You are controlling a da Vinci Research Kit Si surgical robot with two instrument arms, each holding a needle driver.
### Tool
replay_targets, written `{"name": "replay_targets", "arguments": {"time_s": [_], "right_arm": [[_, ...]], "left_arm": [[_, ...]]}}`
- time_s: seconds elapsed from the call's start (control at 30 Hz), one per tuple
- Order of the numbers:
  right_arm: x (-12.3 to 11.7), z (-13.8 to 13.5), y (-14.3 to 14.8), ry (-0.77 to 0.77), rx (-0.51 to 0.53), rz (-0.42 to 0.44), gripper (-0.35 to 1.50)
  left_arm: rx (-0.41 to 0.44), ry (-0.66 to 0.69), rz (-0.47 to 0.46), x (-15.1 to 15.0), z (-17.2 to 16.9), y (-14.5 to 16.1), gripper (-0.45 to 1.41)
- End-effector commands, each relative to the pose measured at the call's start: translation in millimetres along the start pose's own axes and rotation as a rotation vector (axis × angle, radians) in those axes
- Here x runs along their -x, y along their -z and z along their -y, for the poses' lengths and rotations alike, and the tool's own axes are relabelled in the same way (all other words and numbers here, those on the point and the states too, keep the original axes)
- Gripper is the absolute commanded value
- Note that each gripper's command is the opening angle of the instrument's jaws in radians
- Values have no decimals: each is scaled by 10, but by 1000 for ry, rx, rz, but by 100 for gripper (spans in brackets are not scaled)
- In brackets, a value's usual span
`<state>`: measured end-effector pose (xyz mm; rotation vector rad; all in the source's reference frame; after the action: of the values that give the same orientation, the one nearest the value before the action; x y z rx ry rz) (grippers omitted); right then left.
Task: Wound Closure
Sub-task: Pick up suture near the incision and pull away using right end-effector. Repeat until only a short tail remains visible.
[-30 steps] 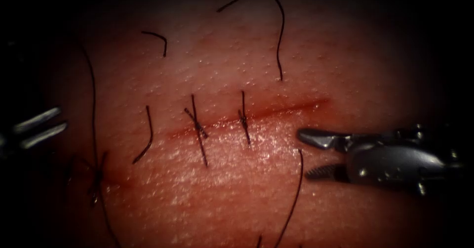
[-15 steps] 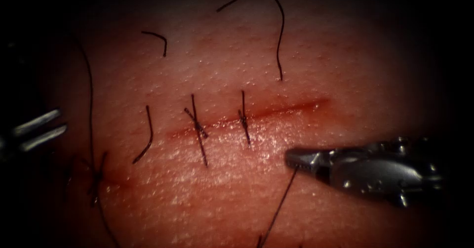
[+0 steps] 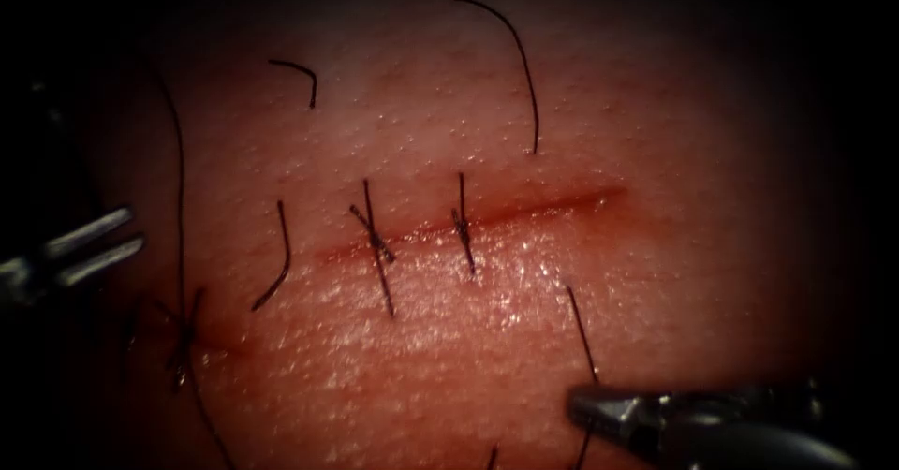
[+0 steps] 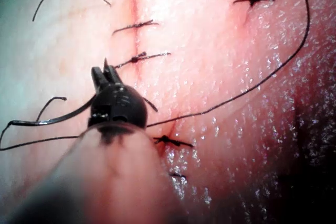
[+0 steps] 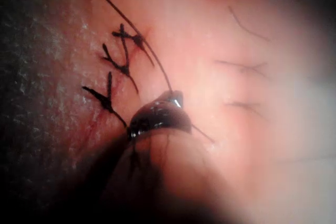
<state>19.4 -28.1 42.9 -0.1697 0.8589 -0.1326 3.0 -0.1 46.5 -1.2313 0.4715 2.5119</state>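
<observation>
The tissue (image 3: 674,273) has a cut (image 3: 548,205) running across the endoscope view. A thread enters above the cut's right part, its free tail (image 3: 523,63) curling upward. It comes out of the tissue below the cut as a taut strand (image 3: 581,334). My right tool (image 3: 582,404) is shut on that strand at the bottom edge; the right wrist view shows the thread (image 5: 152,59) leading from its jaws (image 5: 176,98). My left tool (image 3: 131,228) waits left of the cut, jaws apart (image 4: 105,72). A dark curved strand (image 4: 52,119) passes its head; whether it is gripped I cannot tell.
Two knotted stitches (image 3: 375,241) (image 3: 462,225) cross the cut's left and middle parts, and a third knot (image 3: 183,334) lies far left. A long thread (image 3: 176,180) runs down the left side. Short cut ends (image 3: 300,70) (image 3: 279,264) lie on the tissue.
The right tool's jaws closed on the thread below the cut, then moved down to the bottom edge. The thread was pulled through and the tail above the cut shortened. The left tool barely shifted.
</observation>
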Motion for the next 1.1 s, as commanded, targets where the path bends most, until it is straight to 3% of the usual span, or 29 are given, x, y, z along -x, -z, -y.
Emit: {"name": "replay_targets", "arguments": {"time_s": [0.03, 1.1], "right_arm": [[-8, 4, -6, 3, -1, -9, -35], [-47, 47, 19, -12, -46, -72, -35]], "left_arm": [[-1, -1, -3, 1, 0, -8, -45], [5, -5, -2, 1, -1, -9, -45]]}}
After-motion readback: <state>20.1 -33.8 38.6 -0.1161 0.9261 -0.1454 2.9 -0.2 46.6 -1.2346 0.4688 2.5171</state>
